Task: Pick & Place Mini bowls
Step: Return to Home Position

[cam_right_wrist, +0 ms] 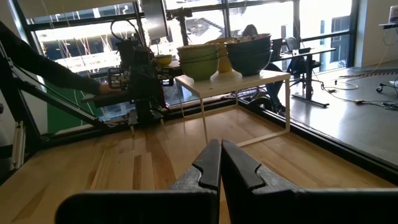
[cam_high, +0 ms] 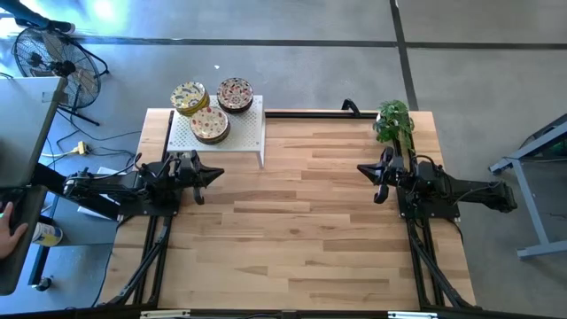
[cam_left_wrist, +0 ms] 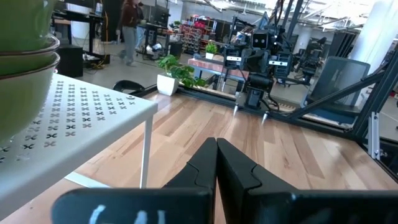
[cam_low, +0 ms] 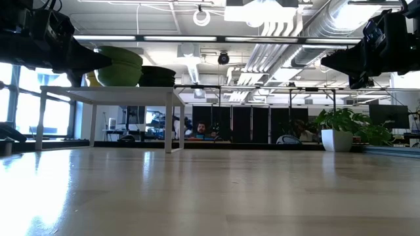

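The mini bowls stand in three stacks (cam_high: 189, 97) (cam_high: 235, 93) (cam_high: 210, 124) on a white perforated rack (cam_high: 244, 137) at the table's far left. Their insides are patterned in red and yellow. From the side, their outsides look green (cam_right_wrist: 199, 59) and dark (cam_right_wrist: 249, 53). My left gripper (cam_high: 218, 174) waits shut and level at the table's left, just near of the rack, with its fingertips (cam_left_wrist: 216, 149) together. My right gripper (cam_high: 361, 170) waits shut at the table's right, facing the left one, its fingertips (cam_right_wrist: 221, 149) together. Neither touches anything.
A potted plant (cam_high: 394, 120) stands at the table's far right corner. The rack rests on thin white legs (cam_left_wrist: 145, 152), its top raised above the wood. Bare wood (cam_high: 292, 230) lies between the arms. A person's hand (cam_high: 9, 226) and a fan (cam_high: 53, 62) are off the table's left.
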